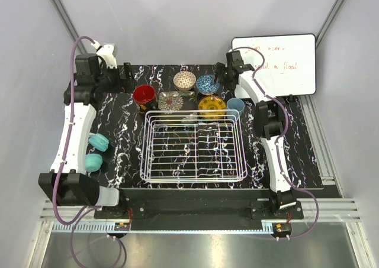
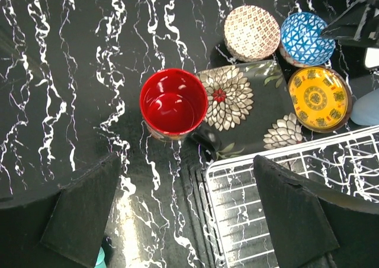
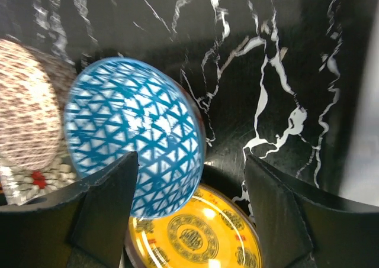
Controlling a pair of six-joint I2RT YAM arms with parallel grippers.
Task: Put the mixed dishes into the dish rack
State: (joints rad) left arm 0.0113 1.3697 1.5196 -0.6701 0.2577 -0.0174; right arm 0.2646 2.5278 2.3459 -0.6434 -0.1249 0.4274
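Observation:
The white wire dish rack (image 1: 190, 147) stands mid-table with no dish in it. Behind it sit the red mug (image 1: 144, 94), floral saucer (image 1: 172, 101), beige-brown bowl (image 1: 185, 80), blue bowl (image 1: 207, 84), yellow plate (image 1: 212, 106) and light blue cup (image 1: 235, 106). My left gripper (image 1: 126, 73) is open above the table, near the mug (image 2: 173, 102) and the rack's corner (image 2: 284, 152). My right gripper (image 1: 220, 73) is open and empty. It hovers over the blue bowl's (image 3: 130, 132) rim and the yellow plate (image 3: 201, 238).
Two teal rounded objects (image 1: 96, 151) lie at the left beside the left arm. A whiteboard (image 1: 278, 64) leans at the back right. The beige-brown bowl (image 3: 26, 114) sits just left of the blue one. The dishes are packed close together.

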